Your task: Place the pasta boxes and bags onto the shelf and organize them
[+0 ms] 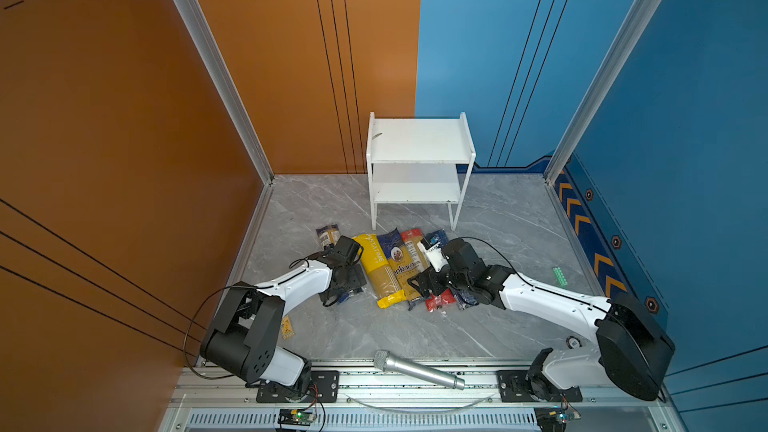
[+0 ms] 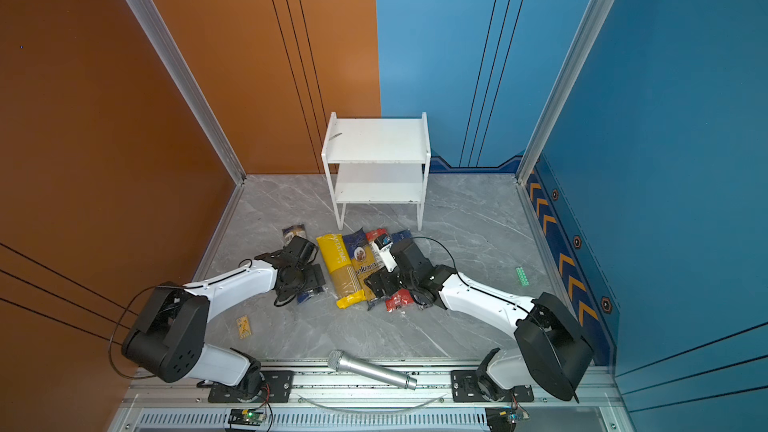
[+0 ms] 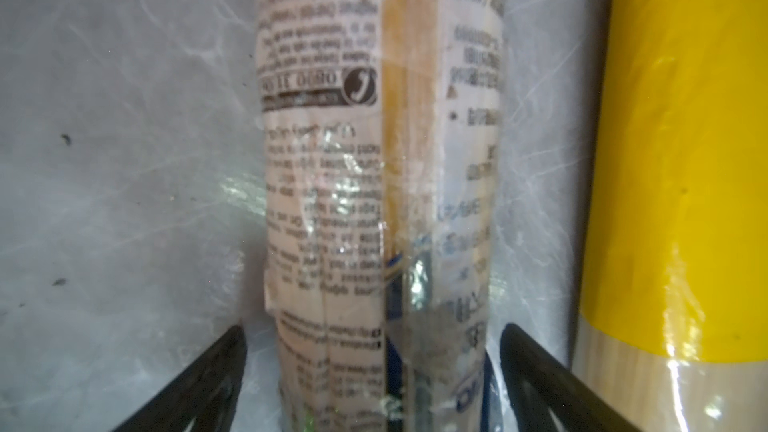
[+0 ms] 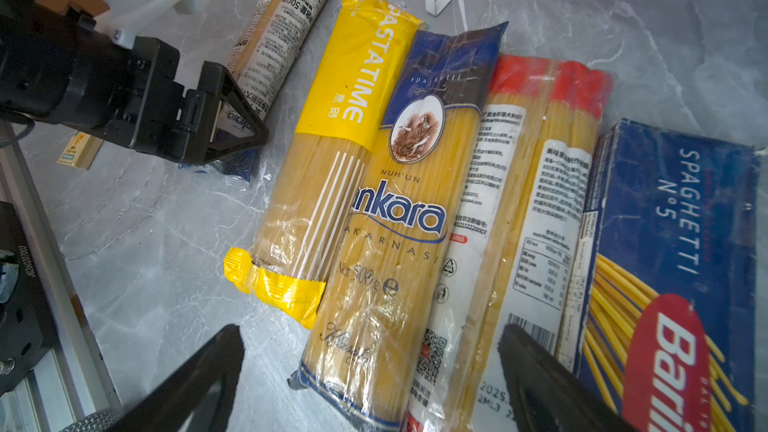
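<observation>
Marble tabletop [image 1: 498, 222]; left end effector [image 3: 374, 330] spread astride clear pack [image 3: 324, 160], right end effector [image 4: 372, 328] spread above Ankara pack [image 4: 395, 209].

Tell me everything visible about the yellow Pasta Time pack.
The yellow pack is a long, narrow plastic bag. One half is yellow, printed PASTA TIME in white. The other is clear with white stripes, showing spaghetti, and ends in a yellow crimped seal. It lies flat on the grey marbled table, unopened, flush against the Ankara pack.
</observation>
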`<state>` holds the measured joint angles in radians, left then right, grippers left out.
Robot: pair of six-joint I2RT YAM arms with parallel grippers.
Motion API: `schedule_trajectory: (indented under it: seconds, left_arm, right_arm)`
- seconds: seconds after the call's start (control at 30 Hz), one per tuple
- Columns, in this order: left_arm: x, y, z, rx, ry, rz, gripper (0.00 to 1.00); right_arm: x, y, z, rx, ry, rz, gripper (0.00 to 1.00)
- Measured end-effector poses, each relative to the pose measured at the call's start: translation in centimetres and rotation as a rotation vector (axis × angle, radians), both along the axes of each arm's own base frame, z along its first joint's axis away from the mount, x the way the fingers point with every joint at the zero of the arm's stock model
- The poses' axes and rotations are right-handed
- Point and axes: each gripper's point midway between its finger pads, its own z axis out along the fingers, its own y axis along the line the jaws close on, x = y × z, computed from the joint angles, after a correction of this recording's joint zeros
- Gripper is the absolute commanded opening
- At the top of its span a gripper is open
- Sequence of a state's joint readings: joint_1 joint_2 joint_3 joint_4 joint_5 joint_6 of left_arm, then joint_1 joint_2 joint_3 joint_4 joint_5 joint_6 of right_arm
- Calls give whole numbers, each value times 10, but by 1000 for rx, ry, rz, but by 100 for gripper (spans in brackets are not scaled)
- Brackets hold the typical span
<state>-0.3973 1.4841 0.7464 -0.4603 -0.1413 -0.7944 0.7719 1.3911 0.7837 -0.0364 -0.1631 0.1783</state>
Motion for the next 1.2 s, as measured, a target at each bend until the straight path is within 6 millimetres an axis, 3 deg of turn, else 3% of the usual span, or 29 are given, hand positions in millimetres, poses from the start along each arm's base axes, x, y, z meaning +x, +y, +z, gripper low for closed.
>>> schedule_trajectory:
  seconds: [0.53, 1.0, 1.2]
  left_arm:
    - [14, -4, -5, 75, 23, 3, 87]
    - [18, -4, -5, 82, 14, 6, 59]
    - [18, -4, -6, 82, 14, 17, 33]
  right_arm:
    - [-1, -24, -13, 8, 21, -39, 94]
    - [6, -35, -2, 51, -4, -69, 94]
    - [6, -36, 1, 57, -9, -70, 94]
